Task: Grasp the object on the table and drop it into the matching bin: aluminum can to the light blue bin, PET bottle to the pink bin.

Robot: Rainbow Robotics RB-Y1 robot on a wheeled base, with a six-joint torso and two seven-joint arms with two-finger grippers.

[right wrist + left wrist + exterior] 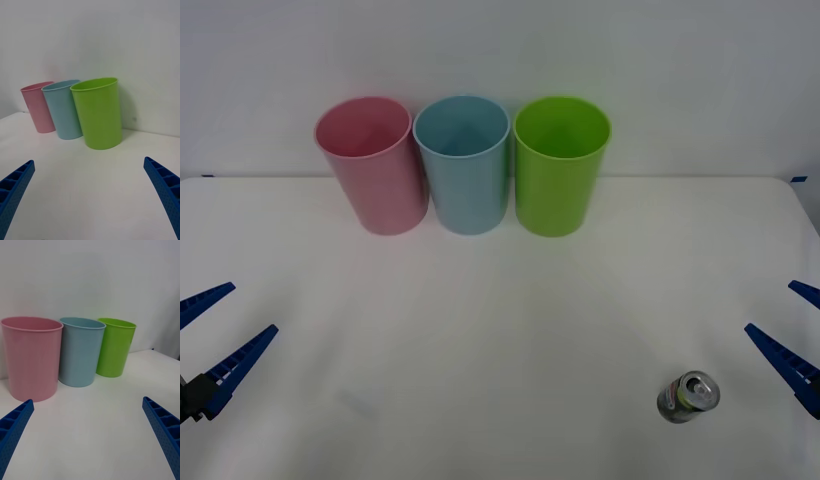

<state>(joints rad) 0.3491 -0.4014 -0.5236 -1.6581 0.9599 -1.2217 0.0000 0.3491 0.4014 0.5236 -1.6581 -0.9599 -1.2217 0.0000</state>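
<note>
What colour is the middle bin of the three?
Light blue bin, between pink and lime green; the front view shows it best.

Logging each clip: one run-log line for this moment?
small silver aluminum can: upright, table, near right gripper | both grippers open | left gripper idle

Plain pale grey wall (500, 50) across the far side, meeting the far edge of a wide white tabletop (500, 330), soft even light, faint shadows

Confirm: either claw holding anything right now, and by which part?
Nothing held. Left claw and right claw are both open; the aluminum can stands untouched on the table.
</note>
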